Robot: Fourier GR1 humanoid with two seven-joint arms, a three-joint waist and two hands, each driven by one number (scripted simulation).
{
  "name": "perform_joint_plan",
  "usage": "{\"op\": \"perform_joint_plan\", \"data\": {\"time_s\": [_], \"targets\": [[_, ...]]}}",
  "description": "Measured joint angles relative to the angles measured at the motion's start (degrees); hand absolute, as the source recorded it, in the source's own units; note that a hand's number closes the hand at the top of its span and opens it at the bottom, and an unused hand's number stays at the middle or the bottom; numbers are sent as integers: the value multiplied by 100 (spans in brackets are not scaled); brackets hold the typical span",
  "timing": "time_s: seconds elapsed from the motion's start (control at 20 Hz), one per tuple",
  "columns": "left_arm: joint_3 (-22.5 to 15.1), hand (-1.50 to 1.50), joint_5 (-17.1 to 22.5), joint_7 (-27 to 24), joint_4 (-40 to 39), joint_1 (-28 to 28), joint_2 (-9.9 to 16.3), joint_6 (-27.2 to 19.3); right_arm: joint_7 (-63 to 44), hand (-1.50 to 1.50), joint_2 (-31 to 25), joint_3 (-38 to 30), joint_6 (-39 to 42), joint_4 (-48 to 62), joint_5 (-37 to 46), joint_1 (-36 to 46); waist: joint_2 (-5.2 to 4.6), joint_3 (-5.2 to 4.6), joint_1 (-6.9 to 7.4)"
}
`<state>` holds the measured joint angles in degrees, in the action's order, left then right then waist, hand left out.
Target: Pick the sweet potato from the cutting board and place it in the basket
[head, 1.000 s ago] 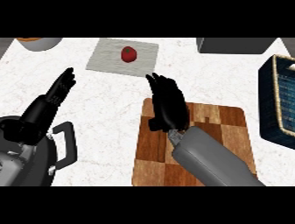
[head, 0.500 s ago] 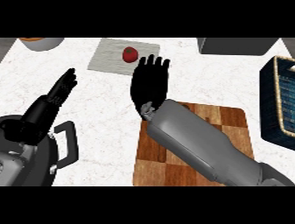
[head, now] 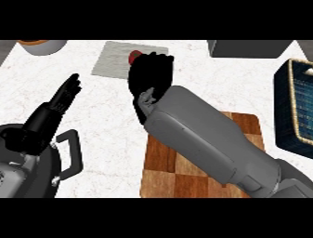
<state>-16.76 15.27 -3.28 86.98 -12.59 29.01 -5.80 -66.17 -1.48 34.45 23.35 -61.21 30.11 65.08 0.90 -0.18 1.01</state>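
Observation:
A small dark-red sweet potato (head: 134,56) lies on a pale grey square board (head: 111,62) at the far middle of the counter. My right hand (head: 149,79) hangs over the board's right part with its fingers fairly straight. Its fingertips (head: 157,57) reach beside and partly over the sweet potato, hiding its right side. The hand holds nothing that I can see. A dark blue basket (head: 307,111) with a woven tan rim stands at the right edge. My left hand (head: 62,95) rests open at the left, fingers pointing away.
A checkered wooden board (head: 186,173) lies under my right forearm. A black pan with a handle (head: 68,155) sits at the lower left. A grey box (head: 249,48) stands at the back right, and a bowl (head: 42,45) at the back left.
My right hand has moved away from me, from above the wooden board to the pale board, and now covers part of the sweet potato. The left hand has stayed put.

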Motion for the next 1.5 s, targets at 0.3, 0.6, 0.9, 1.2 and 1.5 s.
{"op": "perform_joint_plan", "data": {"time_s": [0.3, 0.6, 0.9, 1.2, 1.5], "targets": [[60, 0, -27, 2, -27, 29, -50, -16, -232, -150, -16, 32, 221, -246, -399, 187, 8, 6, -123], [167, 0, -45, 1, 37, 136, -34, 22, -306, -150, -41, 160, 157, -579, -173, -223, -16, 13, -164], [258, 0, -105, -52, 169, 283, -27, 71, -179, -150, -175, 280, 0, -1010, 371, -1039, -40, 16, -171], [323, 0, -200, -13, 216, 294, -106, 143, 145, -150, -455, 374, -138, -1308, 1026, -1826, -64, 17, -150], [480, 0, -243, -92, 73, 242, -183, 365, 354, -150, -323, 400, -287, -1327, 1712, -2393, -79, 17, -121]]}}
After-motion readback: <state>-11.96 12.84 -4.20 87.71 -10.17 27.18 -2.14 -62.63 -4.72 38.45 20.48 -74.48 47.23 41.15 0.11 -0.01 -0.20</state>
